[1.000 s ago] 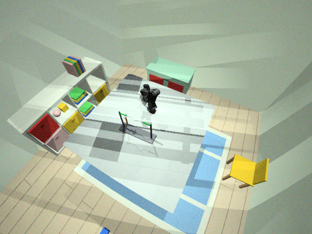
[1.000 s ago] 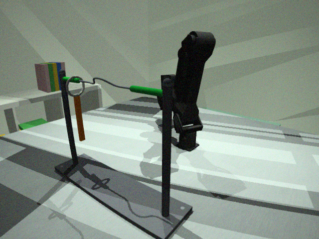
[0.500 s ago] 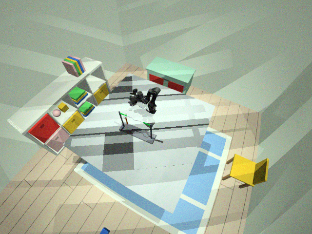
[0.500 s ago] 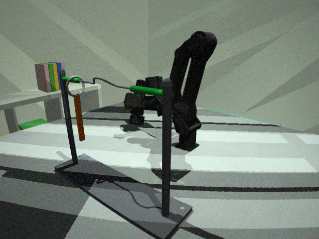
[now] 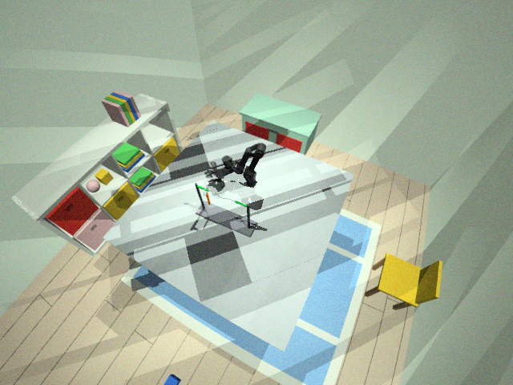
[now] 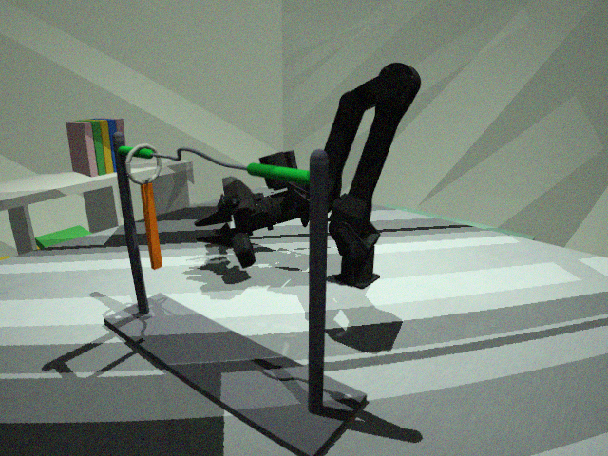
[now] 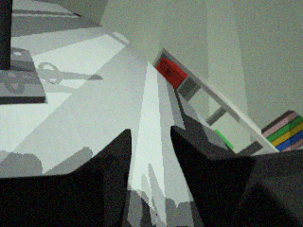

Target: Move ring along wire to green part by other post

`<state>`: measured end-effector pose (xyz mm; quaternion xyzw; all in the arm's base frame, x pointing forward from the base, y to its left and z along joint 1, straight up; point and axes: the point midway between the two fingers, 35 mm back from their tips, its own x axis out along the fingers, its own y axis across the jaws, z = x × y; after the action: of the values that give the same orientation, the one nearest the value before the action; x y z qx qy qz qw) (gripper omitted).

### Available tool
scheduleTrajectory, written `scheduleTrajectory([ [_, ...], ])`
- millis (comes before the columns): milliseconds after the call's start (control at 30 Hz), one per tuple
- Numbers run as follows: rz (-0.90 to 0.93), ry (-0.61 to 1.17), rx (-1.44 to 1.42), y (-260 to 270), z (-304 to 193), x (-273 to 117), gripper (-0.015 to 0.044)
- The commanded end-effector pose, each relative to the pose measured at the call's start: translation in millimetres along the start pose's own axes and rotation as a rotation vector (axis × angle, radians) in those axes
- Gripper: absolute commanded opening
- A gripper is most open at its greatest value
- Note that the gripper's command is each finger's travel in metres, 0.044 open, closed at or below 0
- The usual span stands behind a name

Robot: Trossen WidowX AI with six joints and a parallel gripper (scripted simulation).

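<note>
The pale ring (image 6: pixel 158 169) hangs around the left green part (image 6: pixel 141 152) (image 5: pixel 202 188) in the exterior view, with the wire through it. Its orange handle (image 6: pixel 151 225) (image 5: pixel 208 198) hangs down beside the left post (image 6: pixel 128 220) (image 5: pixel 200 197). The thin grey wire (image 6: pixel 211 159) bends across to the right green part (image 6: pixel 279 172) (image 5: pixel 240 204) at the right post (image 6: pixel 317 294) (image 5: pixel 248 217). My gripper (image 6: pixel 197 231) (image 7: pixel 151 131) is partly open and empty. In the exterior view its fingers point left, right of the handle and below the wire level. Ring and handle are not in the wrist view.
The dark base plate (image 6: pixel 196 353) (image 7: pixel 24 80) carries both posts on the table (image 5: pixel 264 306). A white shelf (image 5: pixel 82 165) with bins and coloured blocks stands left of the table. A mint cabinet (image 5: pixel 281 115) stands behind, a yellow chair (image 5: pixel 401 277) at the right.
</note>
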<state>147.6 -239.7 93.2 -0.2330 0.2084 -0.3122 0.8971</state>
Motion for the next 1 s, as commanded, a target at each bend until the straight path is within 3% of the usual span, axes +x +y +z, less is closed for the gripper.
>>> scheduleTrajectory([
  [0, 0.224, -0.115, 0.134, 43.8, 21.7, -3.2, 0.016],
  [267, 0.659, -0.265, 0.384, 116.5, 65.3, -25.2, 0.016],
  [633, 0.67, -0.277, 0.392, 117.5, 69.5, -24.2, 0.016],
  [967, 0.699, -0.45, 0.455, 115.8, 122.4, -5.2, 0.016],
])
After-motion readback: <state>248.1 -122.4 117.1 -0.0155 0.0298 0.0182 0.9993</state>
